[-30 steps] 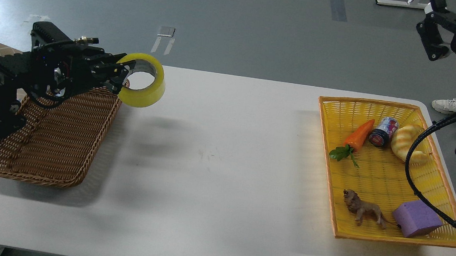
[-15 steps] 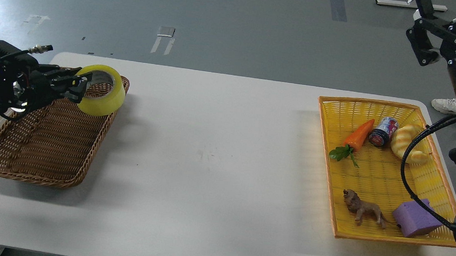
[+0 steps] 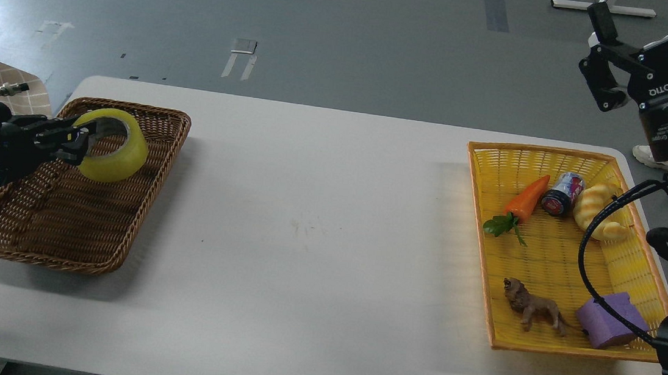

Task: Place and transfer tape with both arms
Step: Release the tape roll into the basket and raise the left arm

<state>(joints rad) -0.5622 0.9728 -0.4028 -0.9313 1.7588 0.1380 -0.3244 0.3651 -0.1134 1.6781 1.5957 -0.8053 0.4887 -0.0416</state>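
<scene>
Left pincer [image 3: 78,139], black and two-fingered, is clamped on the rim of the wide roll of translucent yellow packing tape [image 3: 112,146], which sits over the far end of the brown woven wicker tray [image 3: 60,234] at the left of the white surface [image 3: 317,235]. High at the right, the right pincer [image 3: 599,60], marked ROBOTIQ, has its fingers apart, holding nothing, beyond the yellow woven basket [image 3: 554,258].

Tape [image 3: 114,149] over left basket [image 3: 48,227], toys in right basket [image 3: 545,346]
</scene>
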